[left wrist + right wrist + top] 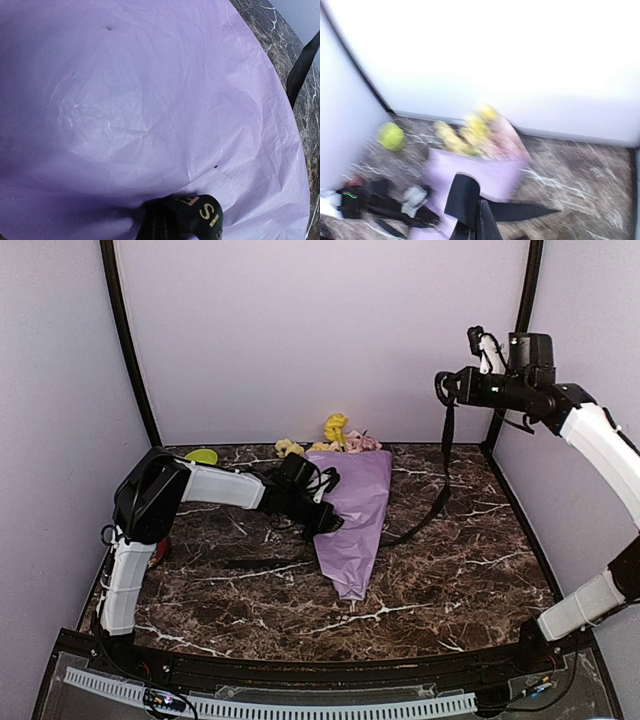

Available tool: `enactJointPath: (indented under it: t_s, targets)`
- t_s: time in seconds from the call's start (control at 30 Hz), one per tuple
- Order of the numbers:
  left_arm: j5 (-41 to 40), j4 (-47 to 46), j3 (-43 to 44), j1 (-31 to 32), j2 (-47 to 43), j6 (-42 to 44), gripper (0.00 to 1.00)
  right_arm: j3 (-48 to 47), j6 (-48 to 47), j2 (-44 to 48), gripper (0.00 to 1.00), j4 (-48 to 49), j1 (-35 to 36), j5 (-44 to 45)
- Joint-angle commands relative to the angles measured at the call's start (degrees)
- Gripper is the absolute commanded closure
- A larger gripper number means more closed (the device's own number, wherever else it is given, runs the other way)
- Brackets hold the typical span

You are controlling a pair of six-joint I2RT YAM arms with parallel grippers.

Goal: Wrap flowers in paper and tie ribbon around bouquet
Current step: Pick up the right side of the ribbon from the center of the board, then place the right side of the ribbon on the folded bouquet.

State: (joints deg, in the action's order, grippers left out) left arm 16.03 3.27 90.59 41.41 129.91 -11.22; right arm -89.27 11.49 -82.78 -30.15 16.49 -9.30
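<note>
The right end effector (pixel 445 390) hangs high over the far right of the desk (pixel 450 580), clenched on the ribbon (pixel 446 455). This flat black woven band drops straight down beneath it, then curves along the dark, white-veined marble toward the bouquet (pixel 352 520). The bouquet, a cone of crinkled lilac paper (pixel 150 100), lies flat well below and to the left of this end effector. Its point faces the arms, with yellow and pink flowers (pixel 337 432) at the wide far end. The left end effector (pixel 322 510) sits at the cone's left edge, clenched. A lettered fold of ribbon lies right at its tips; whether it is pinched I cannot tell. A round green bowl (pixel 202 456) sits well to its left.
</note>
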Motion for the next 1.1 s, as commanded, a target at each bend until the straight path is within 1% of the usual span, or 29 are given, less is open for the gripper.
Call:
enactJointPath:
  t_s: [0.0, 0.07, 0.13, 0.2, 0.23, 0.33, 0.5, 0.63, 0.8, 0.9, 1.0, 1.07]
  targets:
    - [1.1, 3.1, -3.1, 0.5, -0.1, 0.7, 1.0, 10.4, 13.1, -1.7, 1.0, 25.0, 5.7, -21.4]
    - [1.9, 1.5, -4.4, 0.5, -0.7, 0.2, 1.0, 11.1, 16.4, -6.1, 1.0, 31.5, 10.4, -25.1]
    - [2.6, 0.7, -4.8, 0.5, -1.0, 0.1, 1.0, 10.1, 18.8, -12.2, 1.0, 35.6, 13.3, -28.3]
    - [1.7, 0.7, -4.8, 0.5, -1.5, 0.0, 1.0, 8.3, 21.3, -17.5, 1.0, 36.9, 14.7, -30.6]
    - [1.1, 0.3, -5.2, 0.5, -1.8, -0.2, 1.0, 8.5, 22.8, -20.0, 1.0, 39.0, 15.0, -31.4]
    - [0.3, -1.3, -6.9, 0.3, -2.9, -1.2, 1.0, 10.9, 25.9, -22.7, 1.0, 42.2, 15.0, -29.9]
    - [2.2, -4.2, -9.5, 0.3, -4.4, -2.8, 1.0, 11.7, 25.4, -26.4, 1.0, 38.3, 15.1, -24.6]
    - [2.6, -5.9, -10.1, 0.2, -4.7, -2.8, 1.0, 12.4, 26.5, -29.0, 1.0, 36.2, 15.1, -22.2]
    - [4.4, -8.6, -11.5, 0.2, -7.2, -1.6, 1.0, 8.1, 27.5, -33.0, 1.0, 33.8, 15.4, -23.1]
    - [3.4, -12.2, -14.1, 0.2, -9.1, -0.7, 1.0, 4.3, 27.3, -36.5, 1.0, 31.9, 16.1, -23.4]
    - [4.0, -15.2, -16.3, 0.3, -11.2, 1.4, 1.0, 0.8, 27.4, -40.2, 1.0, 30.2, 16.4, -25.0]
    - [3.1, -16.8, -17.6, 0.3, -12.4, 3.1, 1.0, 0.1, 27.9, -41.4, 1.0, 30.3, 16.3, -25.3]
